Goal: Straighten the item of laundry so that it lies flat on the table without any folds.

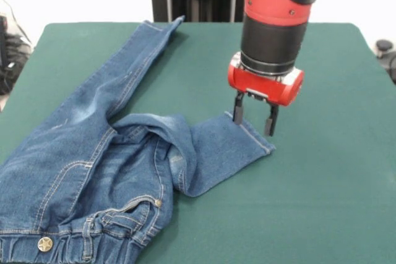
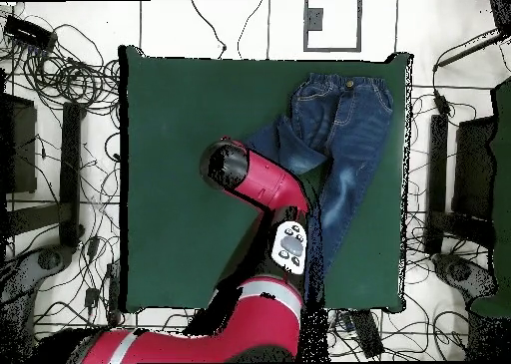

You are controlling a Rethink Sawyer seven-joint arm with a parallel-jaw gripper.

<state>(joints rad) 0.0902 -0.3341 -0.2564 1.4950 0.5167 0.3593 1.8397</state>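
From my console, the jeans (image 1: 93,171) lay on the near left part of the table (image 1: 334,202), waistband nearest the camera at the bottom left edge. One leg ran straight out toward the far side; the other was doubled across the crotch, its hem pointing right toward the table's middle. The gripper (image 1: 254,117) hung just over that hem (image 1: 250,131), fingers spread apart with nothing between them, one tip a little above the cuff's far corner and the other just beyond its edge. In the overhead view the arm hid the fingers.

I judged the denim soft but fairly heavy, likely to drag on the felt-like cover rather than slide freely. The stitched hem looked the firmest place to pinch, thick enough not to slip.
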